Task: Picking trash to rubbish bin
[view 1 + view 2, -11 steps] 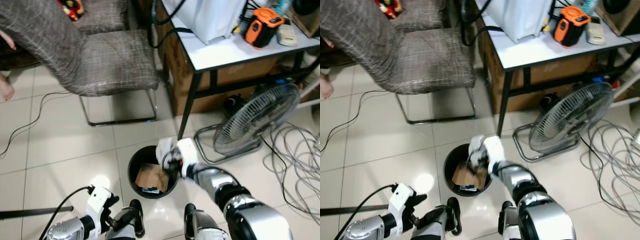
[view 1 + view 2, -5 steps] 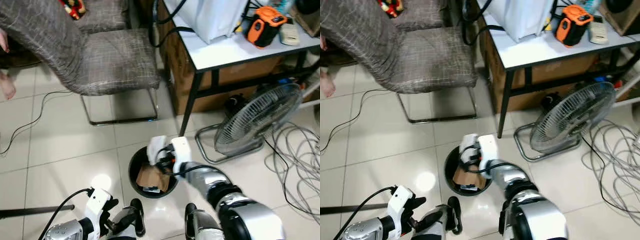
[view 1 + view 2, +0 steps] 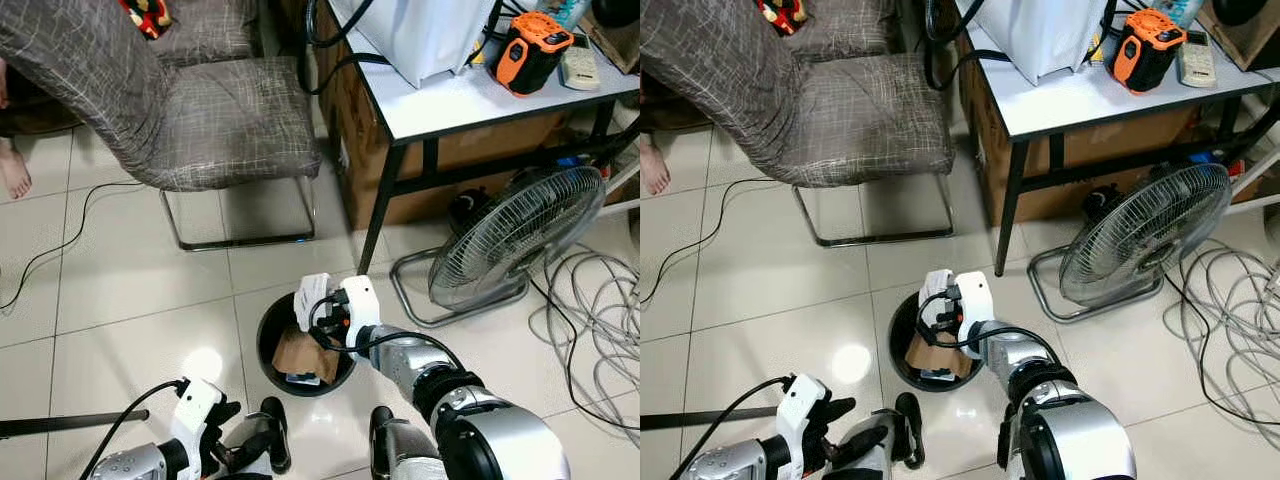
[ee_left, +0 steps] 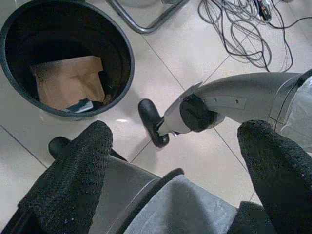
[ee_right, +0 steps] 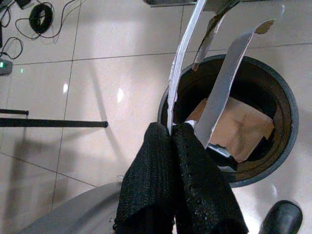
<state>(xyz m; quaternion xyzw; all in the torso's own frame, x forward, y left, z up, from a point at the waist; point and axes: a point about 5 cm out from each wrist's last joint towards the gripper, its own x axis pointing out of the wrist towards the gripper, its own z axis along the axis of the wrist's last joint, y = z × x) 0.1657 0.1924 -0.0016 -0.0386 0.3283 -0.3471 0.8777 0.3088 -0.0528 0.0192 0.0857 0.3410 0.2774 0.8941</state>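
Note:
A round black rubbish bin (image 3: 264, 345) stands on the tiled floor just ahead of my feet, with a brown cardboard piece (image 3: 305, 355) lying inside. My right gripper (image 3: 322, 312) hangs over the bin's far rim, shut on a torn white paper scrap (image 3: 312, 289). In the right wrist view the scrap (image 5: 222, 87) sticks up from the closed fingers (image 5: 161, 161) above the bin (image 5: 288, 114). My left gripper (image 4: 178, 127) hangs low by my leg, open and holding nothing.
A grey fabric chair (image 3: 200, 120) stands behind the bin. To its right are a white table with black legs (image 3: 385, 210), a floor fan (image 3: 510, 235) and loose cables (image 3: 600, 310). A black rod (image 3: 70, 422) lies at left. A person's foot (image 3: 15, 170) is at far left.
My right gripper has carried the white scrap leftward, from the bin's right rim to over its opening. The left arm stays low.

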